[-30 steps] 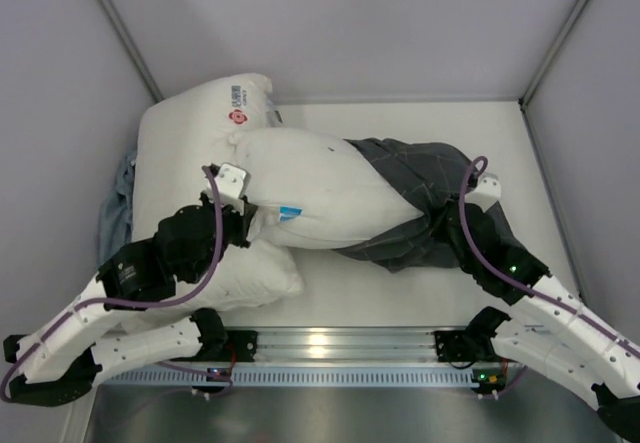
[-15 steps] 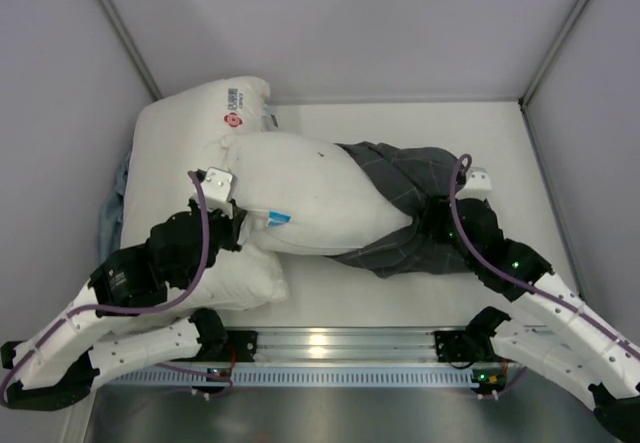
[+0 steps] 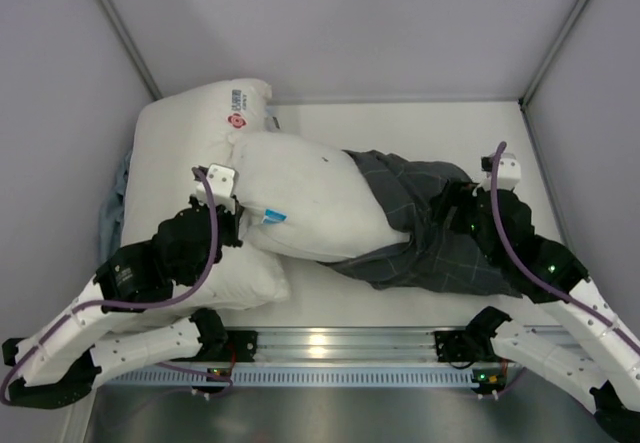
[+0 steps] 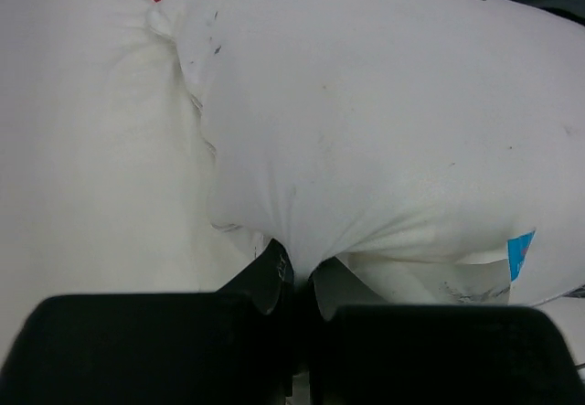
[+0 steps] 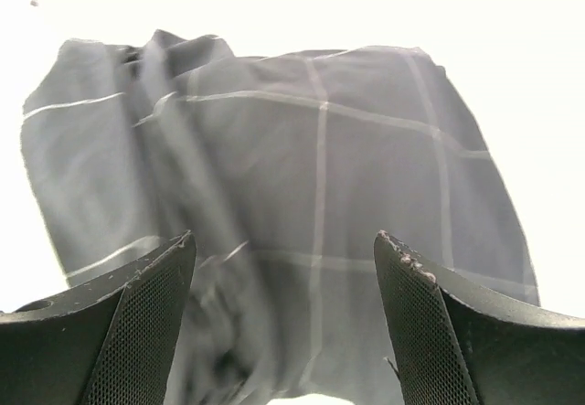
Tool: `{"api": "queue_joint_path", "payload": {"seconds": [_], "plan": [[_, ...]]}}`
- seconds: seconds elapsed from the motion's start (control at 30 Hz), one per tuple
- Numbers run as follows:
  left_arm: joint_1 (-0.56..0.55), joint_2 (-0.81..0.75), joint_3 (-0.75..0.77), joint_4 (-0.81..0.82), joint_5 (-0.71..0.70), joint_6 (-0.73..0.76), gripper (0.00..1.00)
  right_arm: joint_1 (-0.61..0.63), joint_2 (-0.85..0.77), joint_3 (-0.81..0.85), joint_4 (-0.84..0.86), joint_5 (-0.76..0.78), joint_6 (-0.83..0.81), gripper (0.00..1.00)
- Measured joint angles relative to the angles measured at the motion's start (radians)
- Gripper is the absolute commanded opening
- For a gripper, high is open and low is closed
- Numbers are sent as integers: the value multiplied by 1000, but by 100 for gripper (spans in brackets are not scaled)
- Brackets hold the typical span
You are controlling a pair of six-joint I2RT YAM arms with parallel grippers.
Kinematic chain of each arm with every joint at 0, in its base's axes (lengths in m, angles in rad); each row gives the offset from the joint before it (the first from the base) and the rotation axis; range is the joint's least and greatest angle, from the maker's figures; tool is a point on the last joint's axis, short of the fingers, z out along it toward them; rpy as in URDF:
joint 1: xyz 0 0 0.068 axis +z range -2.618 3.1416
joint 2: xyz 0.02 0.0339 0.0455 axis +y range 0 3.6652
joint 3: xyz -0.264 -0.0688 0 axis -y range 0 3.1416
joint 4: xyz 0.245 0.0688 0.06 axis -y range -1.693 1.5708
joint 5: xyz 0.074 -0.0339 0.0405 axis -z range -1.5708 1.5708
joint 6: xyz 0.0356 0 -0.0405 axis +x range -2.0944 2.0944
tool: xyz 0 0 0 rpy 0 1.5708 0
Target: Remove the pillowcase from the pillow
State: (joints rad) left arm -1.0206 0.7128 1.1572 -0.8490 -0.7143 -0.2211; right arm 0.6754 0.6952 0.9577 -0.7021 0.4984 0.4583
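Left wrist view shows the left gripper [image 4: 294,282] pinched shut on a small fold at the near corner of the pillow [image 4: 384,131]; thin bite, so a hard tug from the other end could slip it free and drag the pillow along. Right gripper [image 5: 283,238] is jaws apart, holding nothing, over the pillowcase [image 5: 320,176] bunched at the pillow's right end; a deep regrasp could catch pillow with cloth

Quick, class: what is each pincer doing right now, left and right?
The left pincer is closed, pinching a fold of the pillow.
The right pincer is open above the pillowcase.
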Motion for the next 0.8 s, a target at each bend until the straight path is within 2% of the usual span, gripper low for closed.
{"api": "queue_joint_path", "payload": {"seconds": [0.3, 0.53, 0.67, 0.8], "plan": [[0, -55, 17, -20, -26, 3, 0, -3, 44, -29, -8, -13, -14, 74], [6, -74, -34, -7, 49, 7, 0, -3, 159, -26, 194, -286, -73, 75], [7, -83, -82, 4, 94, 2, 0, -4, 298, 27, 271, -392, -92, 74], [7, -93, -99, 10, 120, -6, 0, -4, 461, 92, 329, -409, -100, 69]]}}
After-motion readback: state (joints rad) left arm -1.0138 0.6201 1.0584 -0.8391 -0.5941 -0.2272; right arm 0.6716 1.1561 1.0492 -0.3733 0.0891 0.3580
